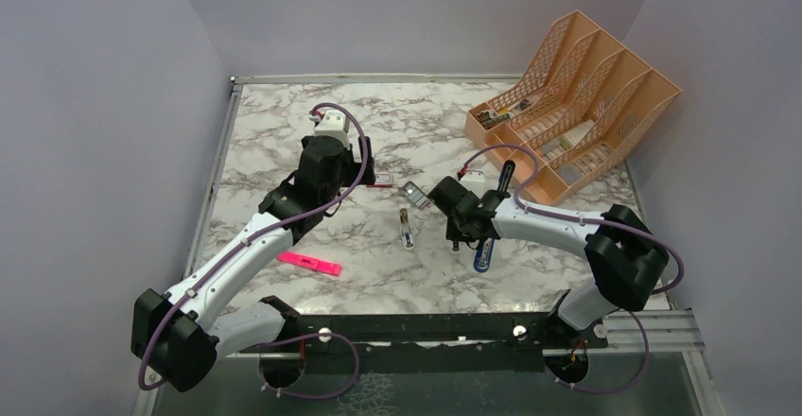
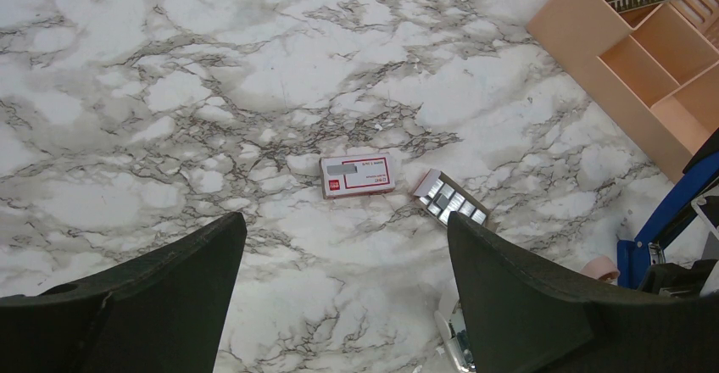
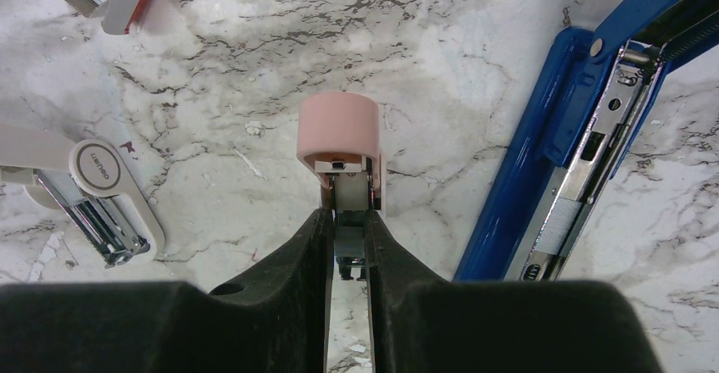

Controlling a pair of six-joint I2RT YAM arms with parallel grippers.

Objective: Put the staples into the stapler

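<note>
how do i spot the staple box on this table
Start at the peach organizer in the far right corner of the marble table and move left to where the open left end effector hovers. The box lies flat there. It is white with a red border and a grey panel, while the tray beside it shows bare silver staples.

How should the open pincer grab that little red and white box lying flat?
Probably from straight above, closing on the two long edges of the red-and-white box. It lies flat on the table, broad face up, so only its thin sides offer a hold. The left pincer is open wide, and the staples nearby do not touch the box.
</note>
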